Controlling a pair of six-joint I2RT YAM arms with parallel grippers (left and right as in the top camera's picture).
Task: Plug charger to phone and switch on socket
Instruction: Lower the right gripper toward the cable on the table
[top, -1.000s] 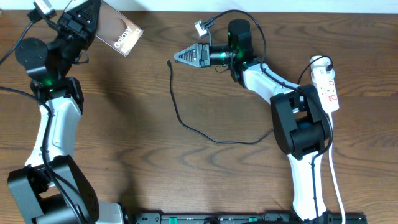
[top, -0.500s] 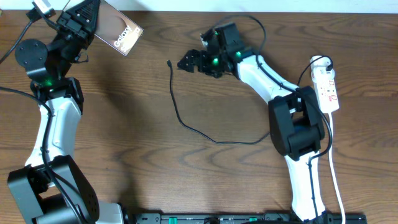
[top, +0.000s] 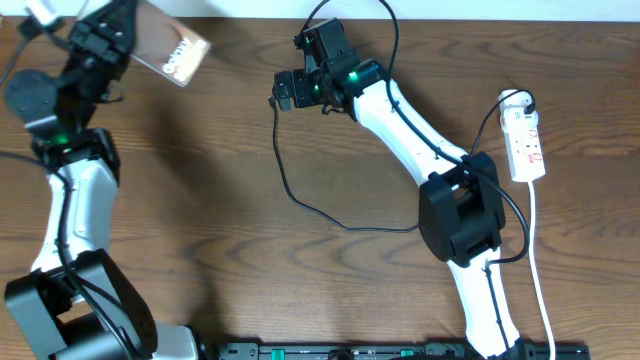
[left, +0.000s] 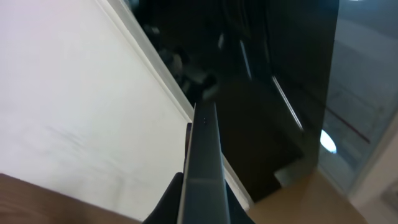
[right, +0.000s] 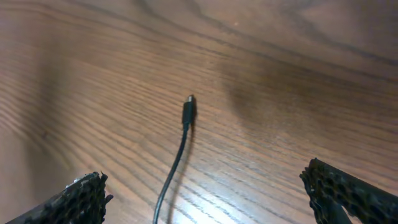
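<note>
Over at far left, the phone (top: 168, 56) is pinched edge-on by the left gripper (top: 122, 35). Mid-table, the charger's plug tip (right: 188, 112) is framed just ahead of the wide-open, empty right gripper (top: 283, 92), cable lined up between its fingers.

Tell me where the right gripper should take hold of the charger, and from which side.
Grip the charger at its small plug tip, the thicker, likely stiffer part. It lies flat on the table, so come straight down from above, the open right gripper's fingers on either side across its length.
</note>
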